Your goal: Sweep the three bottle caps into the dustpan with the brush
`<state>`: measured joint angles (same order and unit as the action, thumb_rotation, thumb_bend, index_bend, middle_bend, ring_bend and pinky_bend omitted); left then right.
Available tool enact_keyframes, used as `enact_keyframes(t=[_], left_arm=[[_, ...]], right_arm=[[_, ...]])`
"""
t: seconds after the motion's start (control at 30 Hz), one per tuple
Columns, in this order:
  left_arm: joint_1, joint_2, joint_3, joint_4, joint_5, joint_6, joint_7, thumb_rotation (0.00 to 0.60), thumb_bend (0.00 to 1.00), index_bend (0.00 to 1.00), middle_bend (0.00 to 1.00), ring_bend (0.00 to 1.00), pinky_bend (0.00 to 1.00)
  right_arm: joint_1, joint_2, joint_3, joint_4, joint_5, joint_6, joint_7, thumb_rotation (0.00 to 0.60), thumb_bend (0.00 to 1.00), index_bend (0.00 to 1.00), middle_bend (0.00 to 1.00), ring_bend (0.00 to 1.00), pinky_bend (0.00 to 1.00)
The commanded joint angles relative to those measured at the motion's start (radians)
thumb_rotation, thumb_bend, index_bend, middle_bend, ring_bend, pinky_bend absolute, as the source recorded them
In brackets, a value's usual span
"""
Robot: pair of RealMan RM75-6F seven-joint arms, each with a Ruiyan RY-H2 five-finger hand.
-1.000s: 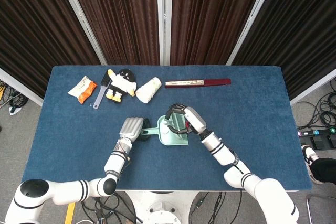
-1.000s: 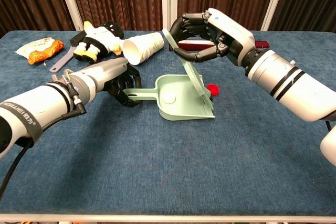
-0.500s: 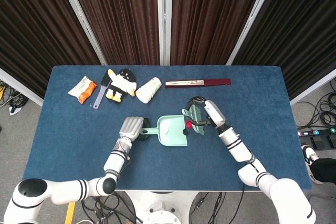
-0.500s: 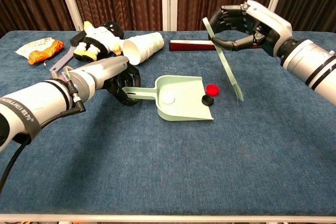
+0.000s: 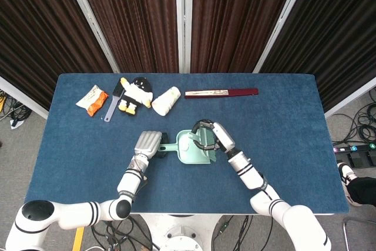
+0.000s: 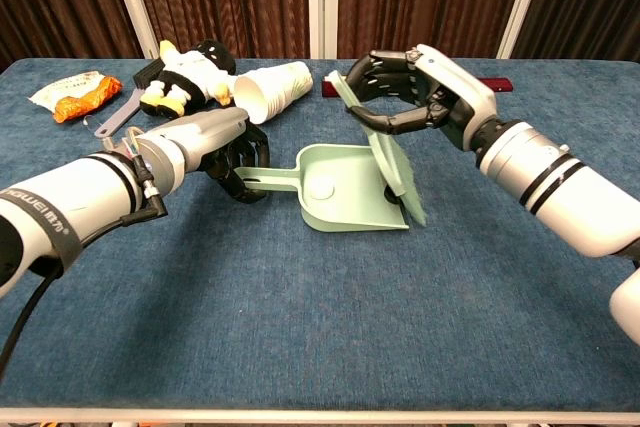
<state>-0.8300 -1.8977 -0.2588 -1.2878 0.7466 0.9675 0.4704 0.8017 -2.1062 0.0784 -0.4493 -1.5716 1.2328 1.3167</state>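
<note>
Curling around the top of the pale green brush (image 6: pixel 392 162), the right hand's fingers (image 6: pixel 385 125) clamp it so the blade slants down to the open mouth of the mint dustpan (image 6: pixel 345 197). The right hand (image 6: pixel 415 92) hovers above the pan's right side, forearm reaching back toward the near right edge of the blue table (image 6: pixel 300 327). The left hand (image 6: pixel 225 152) wraps its dark fingers around the dustpan's handle, pinning the pan flat near the table's middle. One white bottle cap (image 6: pixel 321 188) lies inside the pan; a dark cap shows just at the brush's foot, and I cannot find the third. Along the far edge lie an orange snack packet (image 5: pixel 91 99), a penguin plush (image 5: pixel 136 94), a tipped white paper cup (image 5: pixel 166 100) and a long red box (image 5: pixel 221 92).
</note>
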Motion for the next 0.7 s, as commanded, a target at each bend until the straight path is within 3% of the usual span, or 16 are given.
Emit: enact_keyframes(t=[0.03, 0.43, 0.7], left_arm=[[0.008, 0.008, -0.006, -0.015, -0.011, -0.009, -0.017, 0.600, 0.40, 0.64, 0.60, 0.50, 0.48], [0.019, 0.017, 0.008, -0.042, 0.010, 0.005, -0.013, 0.600, 0.40, 0.64, 0.60, 0.50, 0.48], [0.014, 0.028, -0.009, -0.056, 0.016, -0.007, -0.032, 0.600, 0.40, 0.64, 0.60, 0.50, 0.48]], right_arm=[[0.010, -0.023, 0.017, 0.010, 0.009, 0.012, 0.018, 0.600, 0.59, 0.81, 0.64, 0.35, 0.24], [-0.006, 0.034, 0.017, -0.067, -0.011, 0.102, 0.077, 0.600, 0.59, 0.81, 0.64, 0.35, 0.25], [-0.034, 0.088, -0.022, -0.082, -0.012, 0.023, 0.038, 0.600, 0.59, 0.81, 0.64, 0.35, 0.25]])
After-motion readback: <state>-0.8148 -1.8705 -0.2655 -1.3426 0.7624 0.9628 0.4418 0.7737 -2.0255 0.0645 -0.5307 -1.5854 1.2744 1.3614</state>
